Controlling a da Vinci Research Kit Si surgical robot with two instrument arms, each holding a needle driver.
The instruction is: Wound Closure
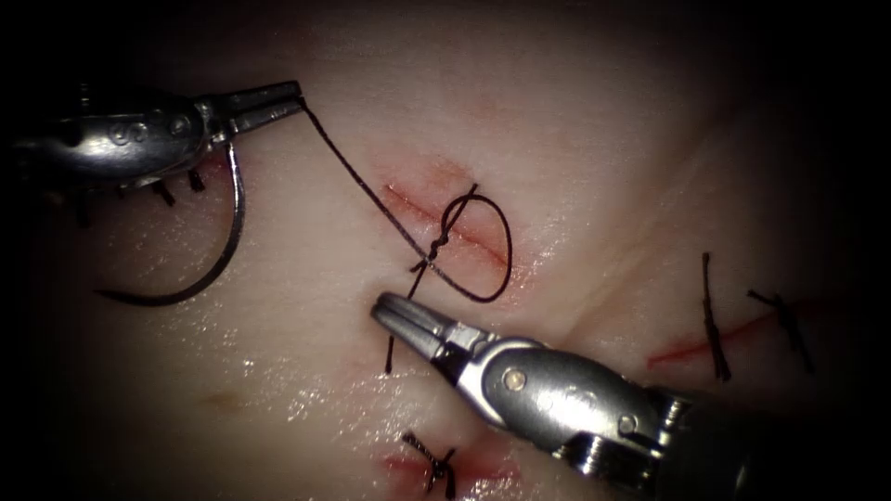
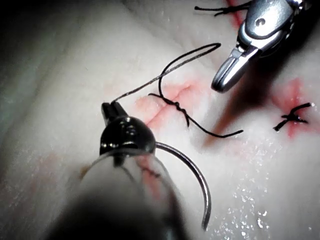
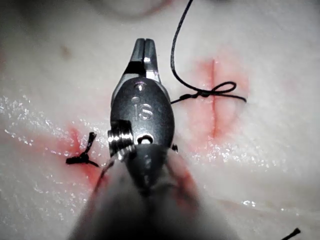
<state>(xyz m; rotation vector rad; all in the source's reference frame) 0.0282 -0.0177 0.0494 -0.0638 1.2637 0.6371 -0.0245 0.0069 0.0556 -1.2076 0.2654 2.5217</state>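
My left tool [image 1: 295,97] is at the upper left, left of the cut, jaws shut on the thread [image 1: 357,172] close to the needle's tail. The curved needle [image 1: 227,241] hangs below those jaws, out of the tissue, its tip pointing left. From the jaws the thread runs down to a loose loop with a knot [image 1: 434,249] over the short cut [image 1: 408,204]. A short thread tail [image 1: 392,357] lies below the knot. My right tool [image 1: 394,311] sits just below the knot beside that tail, jaws shut and holding nothing. Needle [image 2: 200,180], knot [image 3: 197,94] and right tool [image 3: 144,47] also show up close.
Finished stitches with cut ends sit at other cuts: one at the bottom [image 1: 432,464], two at the right [image 1: 715,320], and some under the left tool [image 1: 176,190]. Red fluid tints the tissue [image 1: 306,325] around each cut.
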